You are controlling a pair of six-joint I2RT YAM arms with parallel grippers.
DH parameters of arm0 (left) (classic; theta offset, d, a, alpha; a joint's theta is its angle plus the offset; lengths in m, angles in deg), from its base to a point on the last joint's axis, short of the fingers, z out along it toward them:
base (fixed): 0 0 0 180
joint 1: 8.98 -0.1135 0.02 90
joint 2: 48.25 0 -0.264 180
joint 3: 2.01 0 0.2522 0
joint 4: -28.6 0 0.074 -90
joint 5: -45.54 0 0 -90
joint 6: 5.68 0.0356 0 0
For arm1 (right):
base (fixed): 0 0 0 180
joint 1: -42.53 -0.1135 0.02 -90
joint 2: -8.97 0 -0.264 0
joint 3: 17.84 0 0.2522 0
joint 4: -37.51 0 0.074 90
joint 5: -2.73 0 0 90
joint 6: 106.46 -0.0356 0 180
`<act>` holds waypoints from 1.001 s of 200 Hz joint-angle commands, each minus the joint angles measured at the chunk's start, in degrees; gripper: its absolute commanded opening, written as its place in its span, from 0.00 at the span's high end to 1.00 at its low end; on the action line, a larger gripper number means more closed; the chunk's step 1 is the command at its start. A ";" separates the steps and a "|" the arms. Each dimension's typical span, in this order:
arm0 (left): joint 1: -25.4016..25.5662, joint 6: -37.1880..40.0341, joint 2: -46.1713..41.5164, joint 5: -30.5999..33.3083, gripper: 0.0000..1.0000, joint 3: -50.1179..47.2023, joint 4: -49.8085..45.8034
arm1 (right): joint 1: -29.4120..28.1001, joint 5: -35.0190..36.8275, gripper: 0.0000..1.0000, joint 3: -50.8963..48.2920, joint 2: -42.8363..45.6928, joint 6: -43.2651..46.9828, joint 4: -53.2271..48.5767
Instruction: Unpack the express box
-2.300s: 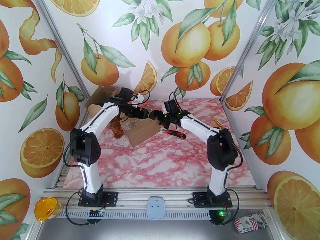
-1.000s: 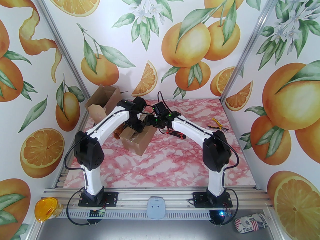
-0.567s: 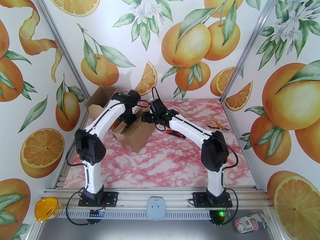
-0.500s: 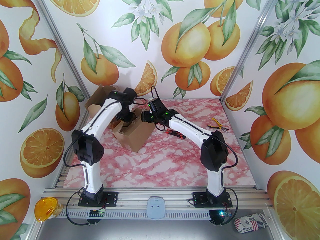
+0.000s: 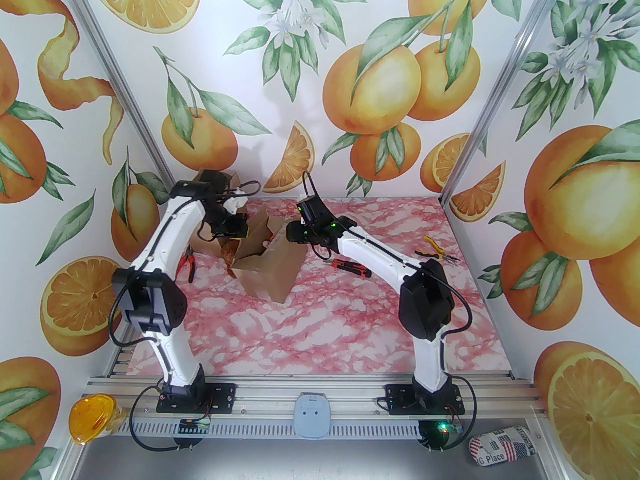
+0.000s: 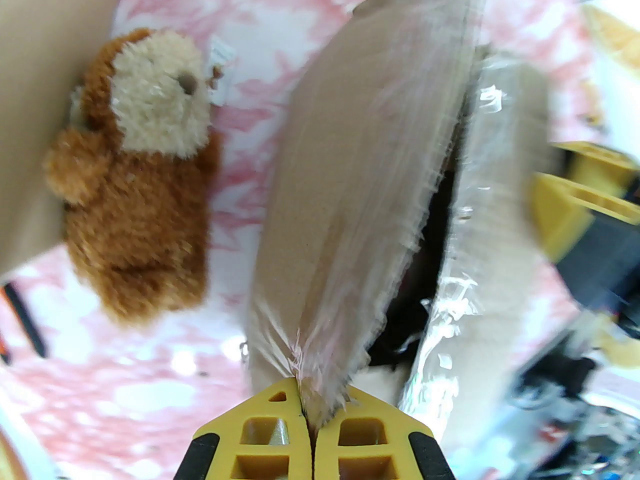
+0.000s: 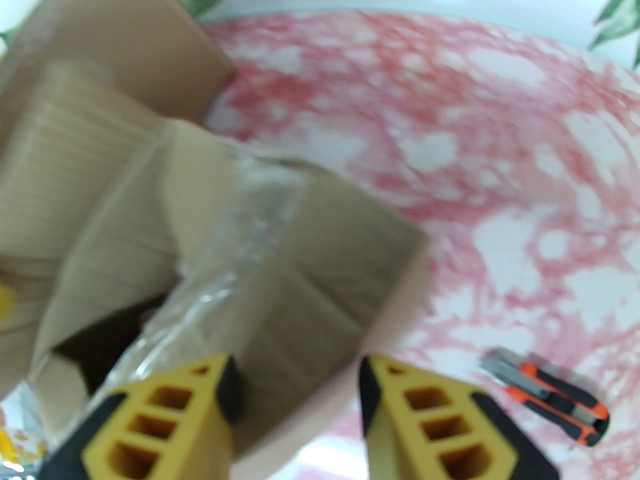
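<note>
The left gripper (image 6: 307,405) is clamped tight on a taped flap (image 6: 360,193) of the express box (image 5: 267,270). The box sits on the pink marbled table (image 5: 325,328), left of centre toward the back, between the 2 grippers. A brown plush bear (image 6: 140,178) lies just beside the box. Over to the right gripper (image 7: 295,368): jaws apart around the box's corner, and through the blur it cannot be told whether they pinch it. An orange utility knife (image 7: 555,400) lies near on the table.

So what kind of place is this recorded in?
Probably a staged robot test booth: aluminium frame posts, orange-print wall panels on three sides, and a marble-print tabletop behind a mounting rail.
</note>
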 commanded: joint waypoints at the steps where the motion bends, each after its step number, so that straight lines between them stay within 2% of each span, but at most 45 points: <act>1: -2.00 -1.00 -2.37 -4.53 1.00 -0.82 2.38 | 1.80 4.41 0.55 -2.82 -4.25 2.41 -10.07; 26: -1.63 -2.27 -3.68 -7.20 1.00 -2.34 3.38 | 1.90 3.29 0.50 -3.83 -2.11 2.42 -7.66; 56: -0.22 -12.49 -9.43 -13.21 1.00 -10.68 14.20 | 1.75 5.87 0.26 1.87 2.68 2.19 -11.95; 66: 0.68 -16.08 -11.79 -12.73 1.00 -12.89 17.78 | 1.64 7.80 0.19 5.34 4.08 1.37 -15.98; 80: 2.59 -20.90 -14.78 -10.33 1.00 -15.12 22.19 | 0.67 9.31 0.16 9.53 6.15 0.49 -20.23; 101: 6.54 -25.22 -17.24 -4.67 1.00 -16.12 25.31 | -3.36 14.44 0.14 15.90 6.40 1.45 -26.33; 114: 8.37 -27.51 -18.65 -2.17 1.00 -17.63 28.15 | -5.48 15.03 0.14 18.82 4.69 1.12 -29.48; 155: 10.93 -31.97 -20.99 0.71 1.00 -21.45 34.23 | -9.84 17.51 0.14 17.54 0.46 -1.12 -28.35; 183: 11.79 -31.24 -20.51 0.61 1.00 -21.06 34.48 | -11.01 28.25 0.16 20.17 -4.66 -1.04 -32.82; 200: 12.33 -30.15 -20.11 1.73 1.00 -20.30 33.01 | -11.07 33.18 0.23 20.50 -5.71 0.35 -33.65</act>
